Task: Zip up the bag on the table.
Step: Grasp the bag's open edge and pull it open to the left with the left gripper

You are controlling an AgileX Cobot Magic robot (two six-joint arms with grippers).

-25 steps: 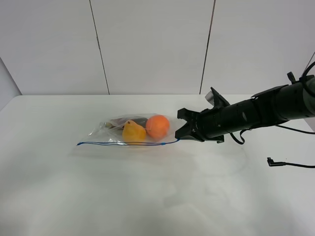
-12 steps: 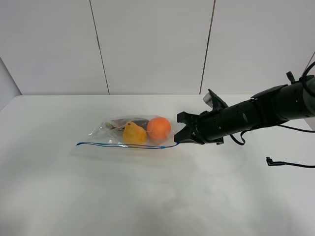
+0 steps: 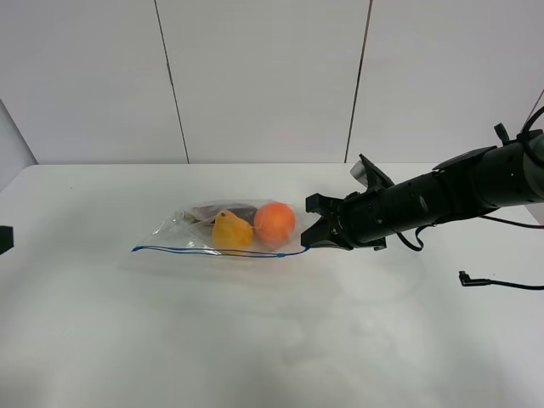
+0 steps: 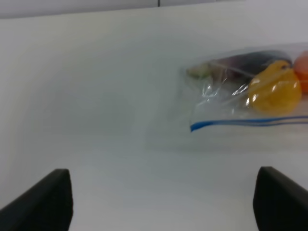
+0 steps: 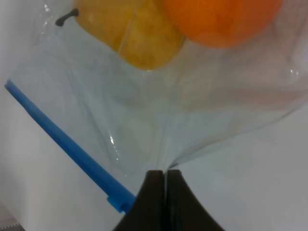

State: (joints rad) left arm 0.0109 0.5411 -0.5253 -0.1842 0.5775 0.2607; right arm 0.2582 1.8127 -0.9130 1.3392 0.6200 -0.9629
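The clear bag (image 3: 223, 230) lies flat on the white table (image 3: 255, 340), with an orange (image 3: 274, 223) and a yellow fruit (image 3: 230, 230) inside. Its blue zipper strip (image 3: 219, 252) runs along the near edge. My right gripper (image 3: 311, 239) is shut on the bag's right corner beside the zipper's end; the right wrist view shows the closed gripper (image 5: 165, 175) pinching the plastic (image 5: 144, 110) next to the strip (image 5: 62, 139). My left gripper (image 4: 162, 197) is open and empty, away from the bag's left end (image 4: 240, 91). It barely shows at the left edge (image 3: 3, 240).
A thin black cable (image 3: 497, 284) lies on the table at the far right. White wall panels stand behind the table's back edge.
My right gripper has held the bag's corner almost still. A black part of my left arm has come into view at the left edge.
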